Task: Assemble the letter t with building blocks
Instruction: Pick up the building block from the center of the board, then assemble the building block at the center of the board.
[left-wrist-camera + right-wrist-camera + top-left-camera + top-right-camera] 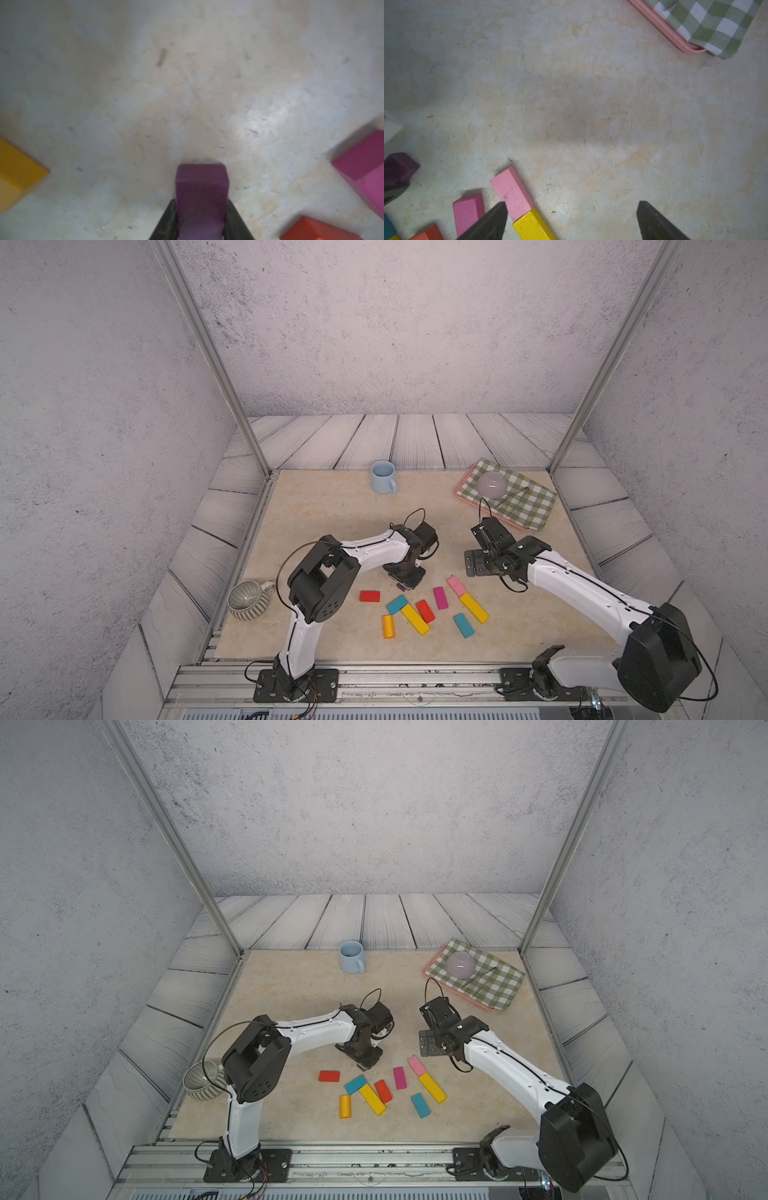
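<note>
The purple block (201, 182) sits pinched in my left claw (201, 207), low at the desk (332, 510), at the far edge of the other blocks (415, 618) lying scattered. I see my right claw (572, 209) spread wide near the pink block (511, 190), which touches a yellow block (532, 227) end to end.

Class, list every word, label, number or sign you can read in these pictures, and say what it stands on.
None: nothing readable anywhere.
The building blocks, the purple block included, are plain colour.
The blue mug and checked cloth carry no lettering.
Dark scuffs on the pink block are not letters.
</note>
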